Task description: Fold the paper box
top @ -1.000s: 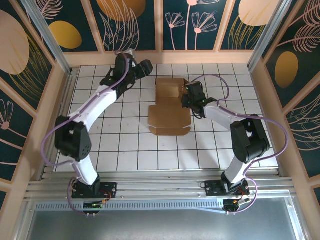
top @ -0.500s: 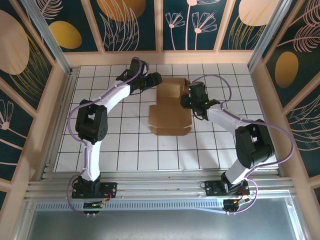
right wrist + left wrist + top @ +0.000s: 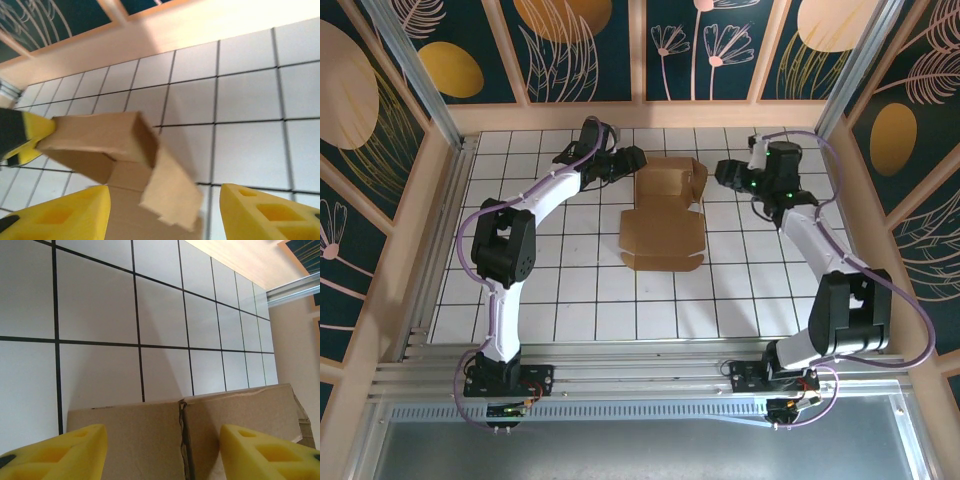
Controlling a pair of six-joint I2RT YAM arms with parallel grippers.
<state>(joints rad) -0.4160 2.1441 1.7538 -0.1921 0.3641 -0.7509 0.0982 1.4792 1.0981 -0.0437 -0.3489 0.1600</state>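
1. The bench (image 3: pixel 570 300) is white tile with black grid lines. Its near edge is cut off by the metal rails where the arms are bolted.
2. The left arm (image 3: pixel 535 200) reaches to the far middle of the bench. The right arm (image 3: pixel 810 235) bends up the right side, and its own links cover the tiles beneath it.
3. The paper box (image 3: pixel 662 225) sits on the far middle of the bench, between the two arms. Its near part lies flat and its far part stands up as low walls. From above, the inside of the raised part is in shadow and hard to read.
4. The left pincer (image 3: pixel 632 160) is at the box's far left corner. In its wrist view the yellow fingers (image 3: pixel 60 450) stand wide apart with nothing clamped between them. The cardboard wall (image 3: pixel 150 440) runs across just ahead of them, its lower part cut off by the frame. Whether a fingertip touches the wall I cannot tell.
5. The right pincer (image 3: pixel 722 172) is near the box's right side but apart from it. Its jaws are wide and hold nothing.
6. In the right wrist view a loose flap (image 3: pixel 170 192) hangs blurred off the raised corner.
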